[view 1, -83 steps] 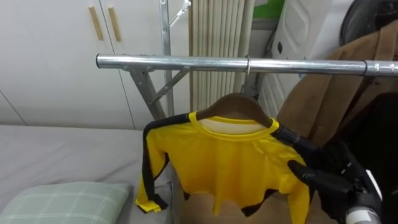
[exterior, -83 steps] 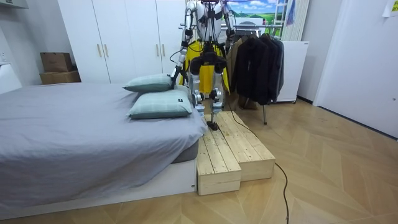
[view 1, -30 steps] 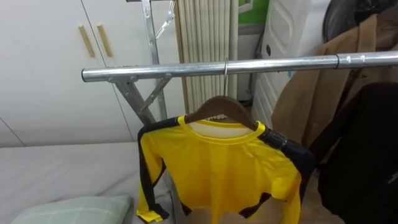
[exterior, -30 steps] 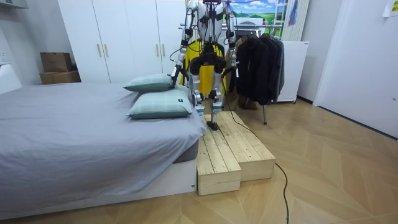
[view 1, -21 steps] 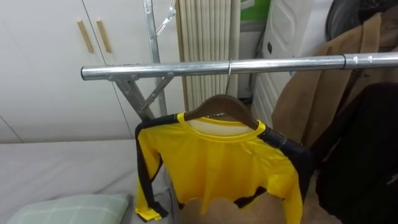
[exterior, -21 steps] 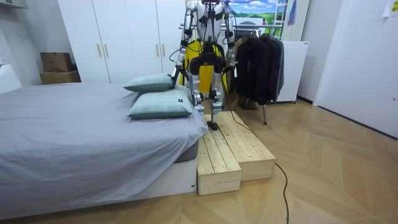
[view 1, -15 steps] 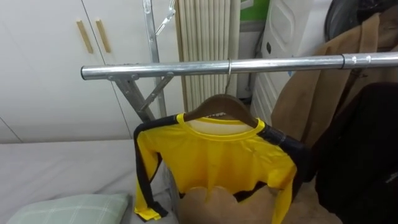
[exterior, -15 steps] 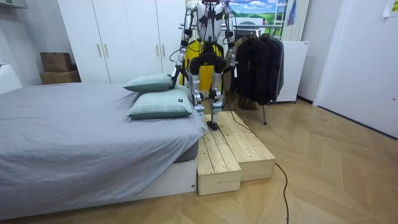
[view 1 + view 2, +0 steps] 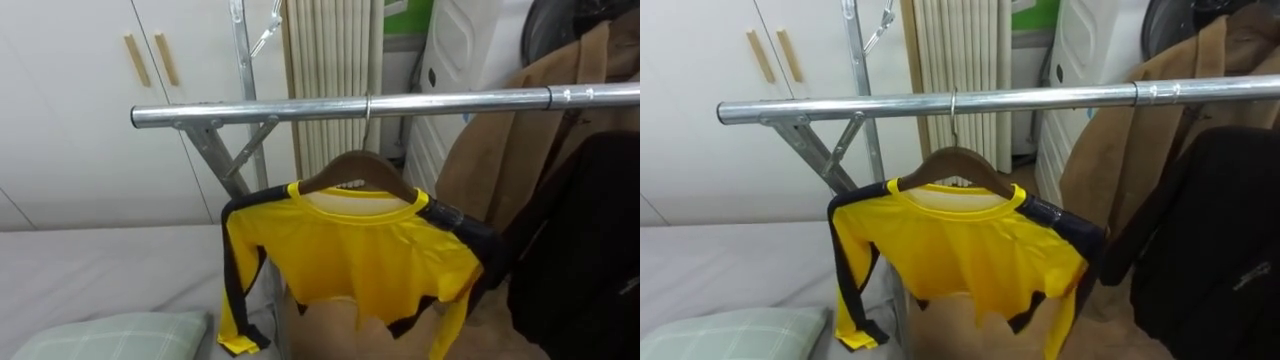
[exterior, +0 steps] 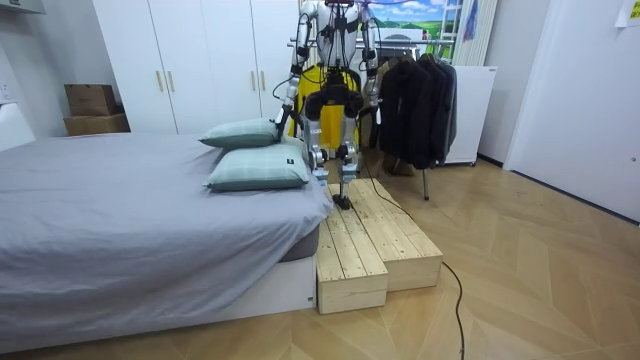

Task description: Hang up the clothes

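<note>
The yellow black-trimmed shirt (image 9: 360, 250) hangs on a brown wooden hanger (image 9: 358, 166) over the silver metal rail (image 9: 250, 112); light and limp, it likely handles best by the stiff hanger's neck, while either robot hand's state I cannot tell

1. Bedroom, home setting.
2. Grey-covered bed (image 10: 120, 230), 2 pillows (image 10: 258, 172) on it.
3. White wardrobe (image 10: 180, 60) along wall.
4. Metal clothes rail (image 9: 340, 106) hung with dark coats (image 10: 415, 95).
5. Parquet floor (image 10: 520, 260), cardboard boxes (image 10: 92, 108) beside wardrobe.
</note>
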{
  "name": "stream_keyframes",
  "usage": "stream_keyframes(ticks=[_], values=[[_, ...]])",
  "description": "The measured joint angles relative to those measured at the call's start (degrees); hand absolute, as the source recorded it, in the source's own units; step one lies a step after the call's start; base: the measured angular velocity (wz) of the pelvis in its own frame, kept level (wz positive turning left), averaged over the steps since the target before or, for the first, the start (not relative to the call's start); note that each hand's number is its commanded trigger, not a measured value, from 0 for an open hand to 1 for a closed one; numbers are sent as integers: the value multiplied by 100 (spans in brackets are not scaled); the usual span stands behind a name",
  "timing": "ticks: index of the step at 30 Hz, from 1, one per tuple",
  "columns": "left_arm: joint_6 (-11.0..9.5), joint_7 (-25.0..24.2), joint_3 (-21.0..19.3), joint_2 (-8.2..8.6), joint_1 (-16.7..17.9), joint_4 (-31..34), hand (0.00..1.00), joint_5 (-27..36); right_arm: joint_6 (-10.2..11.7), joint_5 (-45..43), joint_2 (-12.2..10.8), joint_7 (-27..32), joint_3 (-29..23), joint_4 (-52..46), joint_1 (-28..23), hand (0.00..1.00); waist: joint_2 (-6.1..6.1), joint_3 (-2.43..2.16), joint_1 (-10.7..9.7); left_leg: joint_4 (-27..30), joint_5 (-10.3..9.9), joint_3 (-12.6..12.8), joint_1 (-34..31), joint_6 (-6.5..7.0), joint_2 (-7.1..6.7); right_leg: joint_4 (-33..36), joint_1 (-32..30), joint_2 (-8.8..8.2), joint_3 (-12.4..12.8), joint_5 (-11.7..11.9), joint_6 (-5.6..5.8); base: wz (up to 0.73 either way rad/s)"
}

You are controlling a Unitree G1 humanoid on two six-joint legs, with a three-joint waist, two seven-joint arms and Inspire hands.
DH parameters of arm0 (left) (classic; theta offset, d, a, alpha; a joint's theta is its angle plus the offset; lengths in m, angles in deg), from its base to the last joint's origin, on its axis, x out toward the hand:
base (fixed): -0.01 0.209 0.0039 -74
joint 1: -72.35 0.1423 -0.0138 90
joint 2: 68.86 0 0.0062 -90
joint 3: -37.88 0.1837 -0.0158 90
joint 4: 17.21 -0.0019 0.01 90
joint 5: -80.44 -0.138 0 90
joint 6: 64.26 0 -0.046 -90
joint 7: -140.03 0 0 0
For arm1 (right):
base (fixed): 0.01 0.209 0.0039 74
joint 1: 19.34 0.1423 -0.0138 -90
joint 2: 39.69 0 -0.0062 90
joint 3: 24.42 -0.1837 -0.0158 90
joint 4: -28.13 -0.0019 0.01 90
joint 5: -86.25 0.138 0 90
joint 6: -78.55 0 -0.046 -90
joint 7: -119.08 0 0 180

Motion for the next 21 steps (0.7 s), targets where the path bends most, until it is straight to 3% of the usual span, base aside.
stream_keyframes(ticks=[6,9,12,15,16,18,19,20,21], values=[[-27,76,120,-14,-63,2,0,-4,70,112,42,-35,246,2,6,0,9,-4,3,89,-1,-116,-159,-2,3,66,-107,-79,-304,-28,-38,13],[-154,159,197,-13,-118,8,0,11,90,150,127,-108,502,4,125,0,-22,-15,64,260,-5,-173,-398,-11,2,251,-335,-97,-342,-74,-76,10],[-328,167,259,14,-175,78,0,4,123,-50,246,-222,619,24,185,0,32,-9,160,437,3,-287,-673,-23,5,309,-498,-150,-513,-95,-104,31],[-546,156,343,11,-201,157,0,-8,116,-310,329,-279,709,75,360,0,60,8,285,608,45,-439,-937,-57,6,352,-625,-215,-835,-86,-150,49],[-611,152,344,11,-234,173,0,7,116,-330,333,-289,712,113,387,0,47,5,283,635,113,-427,-1032,-64,6,340,-626,-284,-1054,-103,-175,104],[-699,130,464,18,-318,243,0,9,109,-341,357,-272,717,164,390,0,34,-1,290,590,287,-284,-1152,-58,16,259,-580,-429,-1463,-146,-216,125],[-748,117,491,52,-390,336,0,11,104,-412,372,-256,721,201,405,0,24,-7,318,622,377,40,-1208,-44,94,210,-562,-530,-1766,-168,-255,130],[-795,83,495,104,-414,397,0,3,95,-473,431,-242,716,212,404,0,29,-10,334,875,306,464,-1237,15,222,209,-552,-605,-2069,-202,-285,132],[-820,50,496,117,-428,430,0,0,90,-482,445,-237,716,213,401,0,31,-10,331,1044,234,688,-1239,14,298,209,-538,-638,-2234,-236,-273,145]])
